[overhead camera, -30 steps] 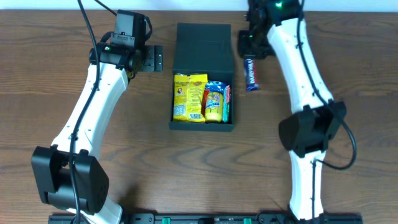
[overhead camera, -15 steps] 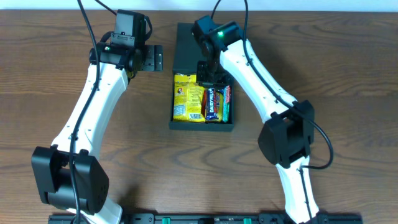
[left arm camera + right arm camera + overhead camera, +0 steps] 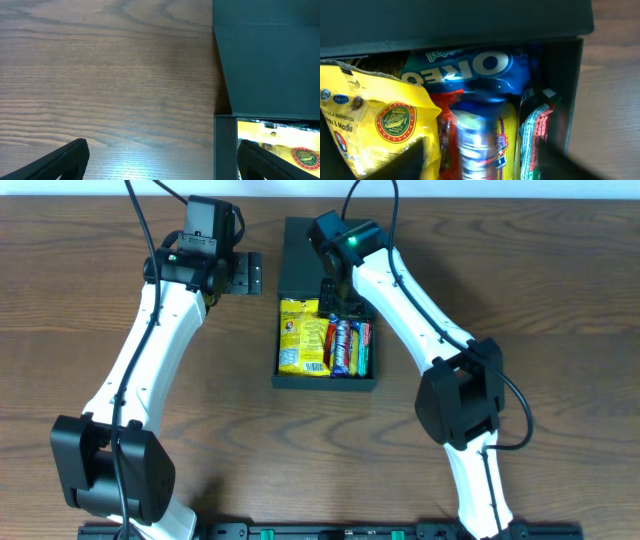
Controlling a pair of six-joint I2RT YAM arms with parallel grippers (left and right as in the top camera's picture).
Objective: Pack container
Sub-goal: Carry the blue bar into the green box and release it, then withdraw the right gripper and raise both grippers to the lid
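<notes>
The container (image 3: 326, 378) is a dark box with its flap lid (image 3: 326, 255) folded back. Inside lie a yellow packet (image 3: 302, 335), a blue chocolate bar (image 3: 341, 346) and other wrappers. My right gripper (image 3: 338, 298) hangs open over the box's rear half. In the right wrist view the blurred blue bar (image 3: 475, 145) lies free between the wide-apart fingers (image 3: 412, 160), over an Oreo pack (image 3: 465, 65) and beside the yellow packet (image 3: 375, 115). My left gripper (image 3: 248, 275) stands open over bare table left of the lid, and its wrist view shows the lid (image 3: 265, 55) and nothing between the fingers (image 3: 65, 162).
The wooden table (image 3: 560, 330) surrounds the box. A red and green wrapper (image 3: 537, 125) stands against the container's right wall (image 3: 570, 100). The left arm stretches along the table's left side, the right arm along the right side.
The right arm carried the blue bar from the table right of the box to over it, then opened, and the bar now lies among the snacks. The left arm has not moved.
</notes>
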